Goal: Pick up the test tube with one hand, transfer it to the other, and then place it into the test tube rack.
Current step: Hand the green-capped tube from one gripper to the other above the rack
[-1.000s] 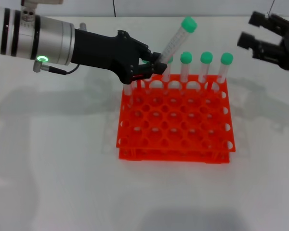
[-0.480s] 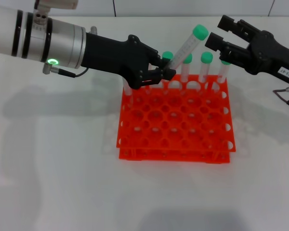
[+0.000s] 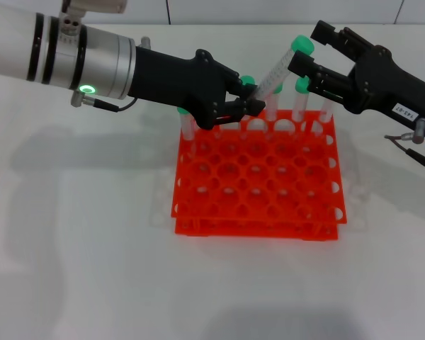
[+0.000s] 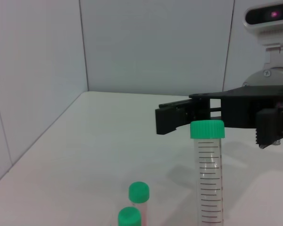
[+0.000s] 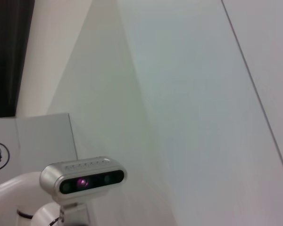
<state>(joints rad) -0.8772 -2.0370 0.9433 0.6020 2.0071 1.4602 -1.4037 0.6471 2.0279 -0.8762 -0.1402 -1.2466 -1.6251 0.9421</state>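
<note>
My left gripper [image 3: 242,103] is shut on the lower part of the test tube [image 3: 275,71]. It holds the tube tilted above the back row of the orange-red rack [image 3: 258,185]. The tube's green cap [image 3: 302,44] points up and to the right. My right gripper [image 3: 309,51], black with a white label, is open, with its fingers either side of that cap. In the left wrist view the tube [image 4: 207,183] stands upright, with the right gripper's fingers [image 4: 179,117] just behind its cap. The right wrist view shows none of the task's things.
Other green-capped tubes [image 3: 300,99] stand in the rack's back row, under and beside both grippers. Two of their caps [image 4: 139,191] show in the left wrist view. A cable [image 3: 411,152] hangs by the right arm. The white table [image 3: 78,248] carries the rack.
My right gripper has come in from the far right and now brackets the tube's cap. My left gripper has carried the tube a little to the right.
</note>
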